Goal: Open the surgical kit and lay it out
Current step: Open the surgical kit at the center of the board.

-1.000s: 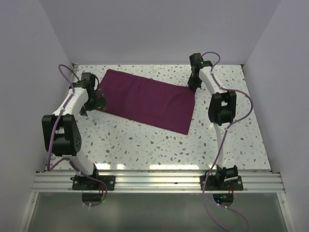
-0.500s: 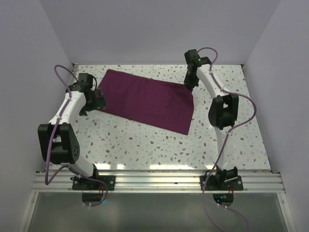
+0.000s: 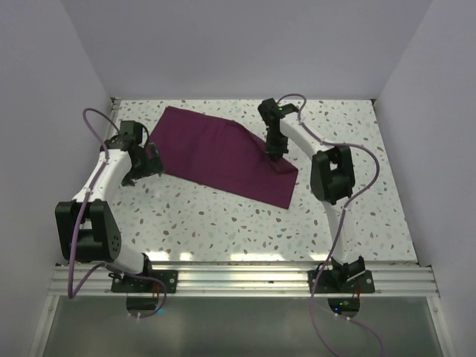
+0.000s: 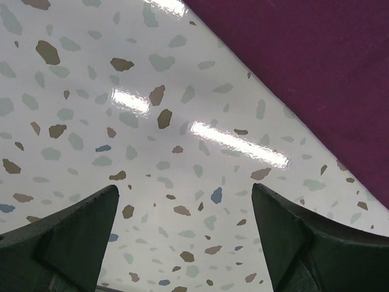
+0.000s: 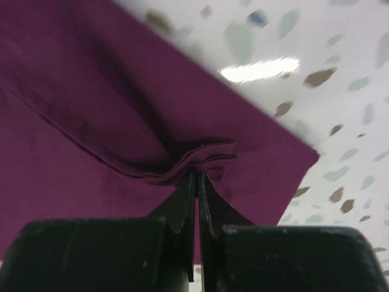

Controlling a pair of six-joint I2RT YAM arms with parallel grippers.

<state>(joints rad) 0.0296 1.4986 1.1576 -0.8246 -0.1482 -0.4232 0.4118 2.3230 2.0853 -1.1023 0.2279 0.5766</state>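
The dark purple-maroon cloth wrap (image 3: 216, 152) lies across the far middle of the table. My right gripper (image 3: 274, 149) is shut on a bunched fold of the cloth (image 5: 200, 159) near its far right corner, which is pulled inward over the wrap. My left gripper (image 3: 146, 160) is open and empty just off the cloth's left edge; only a stretch along its edge (image 4: 316, 67) shows in the left wrist view. The steel tray and instruments are hidden or out of view.
Speckled white terrazzo tabletop (image 3: 223, 223) enclosed by pale walls on three sides. An aluminium rail (image 3: 238, 279) runs along the near edge, carrying both arm bases.
My right gripper has moved left and nearer, dragging the cloth's far right corner inward so that it folds over. My left arm has shifted only slightly.
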